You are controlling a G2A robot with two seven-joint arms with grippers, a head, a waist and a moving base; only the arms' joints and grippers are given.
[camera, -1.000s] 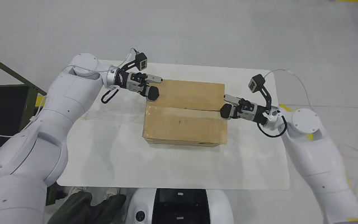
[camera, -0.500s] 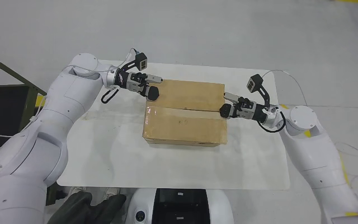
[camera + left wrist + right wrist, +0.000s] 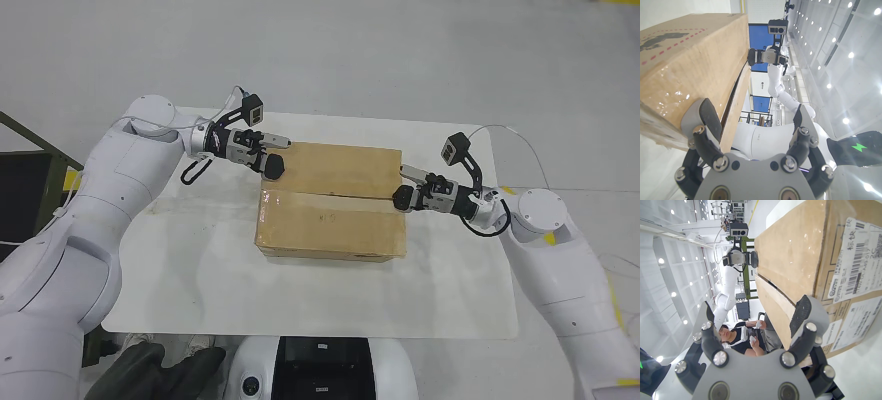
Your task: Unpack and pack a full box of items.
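Your brown cardboard box (image 3: 330, 205) sits shut near the middle of the white worktop (image 3: 200, 270), its flaps meeting in a lengthwise seam. Worktop shows on every side, widest on the left side. White barcoded shipping labels (image 3: 857, 275) cover its right end. A red dashed line (image 3: 677, 36) marks a face beside the left gripper (image 3: 273, 165). That one, at the far-left corner, and the right gripper (image 3: 400, 198), at the right end, both have fingers spread, grasping nothing.

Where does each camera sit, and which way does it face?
Top view: above the arms, looking down at the table and box; both arms show.
Left wrist view: behind the left gripper, facing along the box's seam towards the right gripper.
Right wrist view: behind the right gripper, facing the opposite way.
Shared: box, seam, both grippers.
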